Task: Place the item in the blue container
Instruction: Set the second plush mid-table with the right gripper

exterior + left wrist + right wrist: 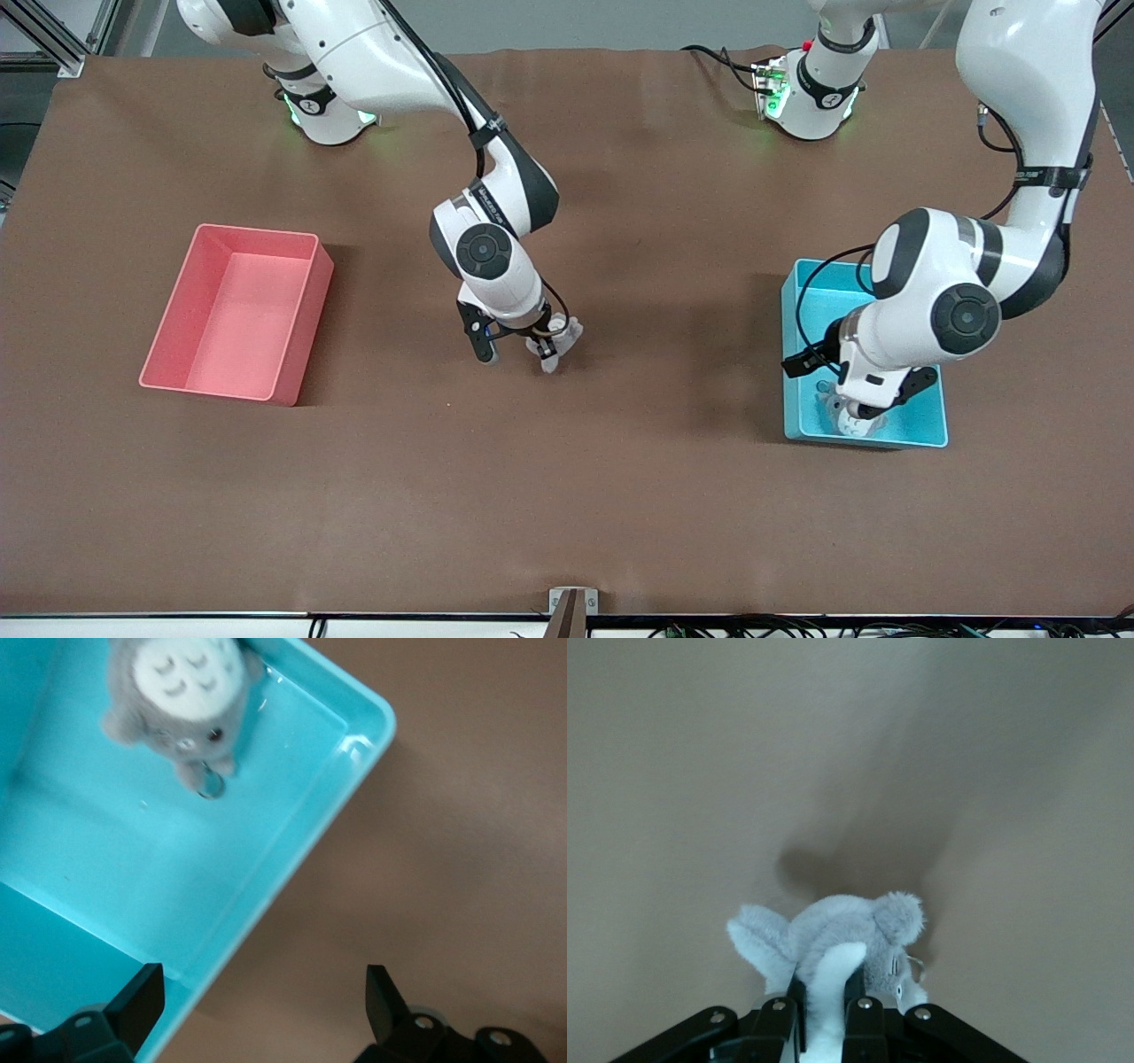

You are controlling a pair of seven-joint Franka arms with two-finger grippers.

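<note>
The blue container stands toward the left arm's end of the table. A grey plush toy with a white belly lies on its floor, also seen under the hand. My left gripper hangs open over the container's corner; its fingers are wide apart and empty, straddling the container's rim. My right gripper is over the middle of the table, shut on a second grey plush toy. Its jaws pinch the toy's white belly, with the gripper just above the brown table.
A pink bin of the same shape, with nothing in it, stands toward the right arm's end of the table. Brown cloth covers the table. A small bracket sits at the table edge nearest the front camera.
</note>
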